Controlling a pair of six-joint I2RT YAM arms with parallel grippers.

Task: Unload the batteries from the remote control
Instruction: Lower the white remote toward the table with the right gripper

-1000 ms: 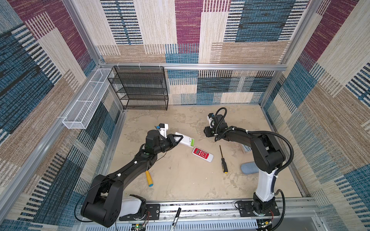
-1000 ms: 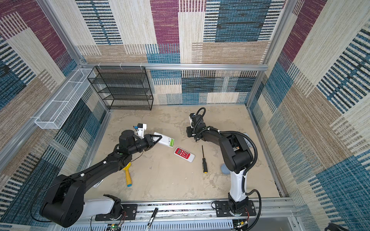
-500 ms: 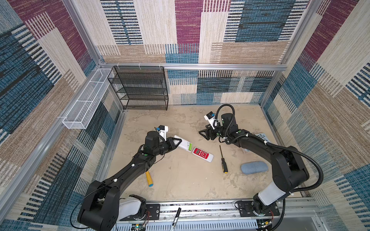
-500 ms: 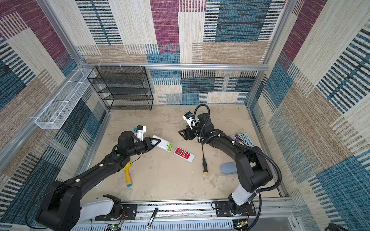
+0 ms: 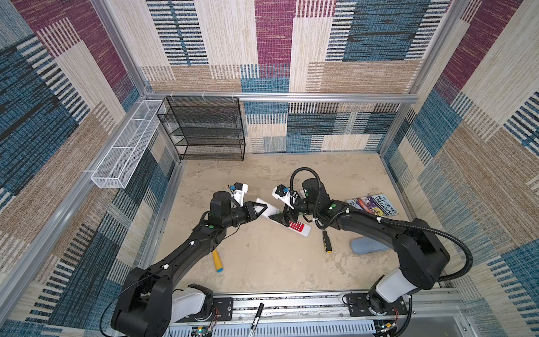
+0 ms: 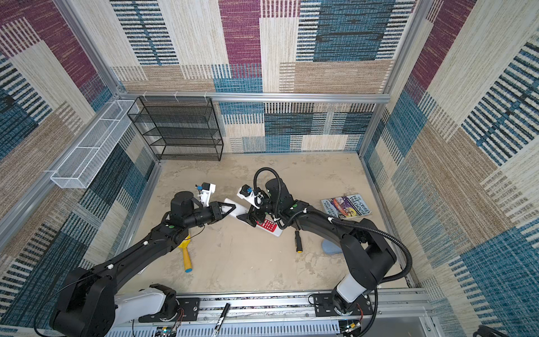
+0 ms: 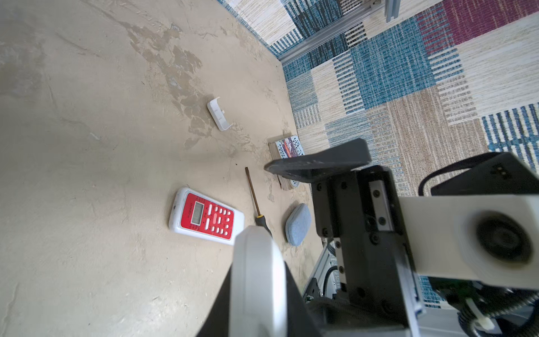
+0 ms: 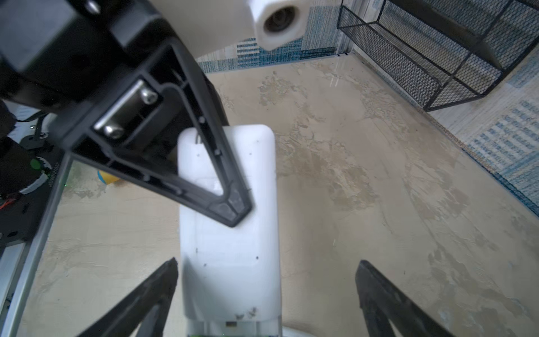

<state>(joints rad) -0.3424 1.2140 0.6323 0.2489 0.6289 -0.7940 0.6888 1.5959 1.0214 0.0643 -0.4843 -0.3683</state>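
Holding steady, the left gripper (image 5: 262, 207) stays pinched shut on the flat faces of the white remote (image 5: 272, 209), which it carries clear of the table. The change is on the other side. Within the last second the right gripper (image 8: 267, 264) has swung in from the back of the table to the remote's free end, and its jaws have spread from half open to fully wide. They now straddle that end and hold nothing.

Of the batteries (image 8: 204, 334) only a green sliver shows, at the remote's near end in the right wrist view. That suggests they are still seated and the pull is next.

The left arm is sharply bent at the elbow, its forearm running forward and to the right. The right arm bends at the elbow, its forearm running leftward and its wrist tipped down.
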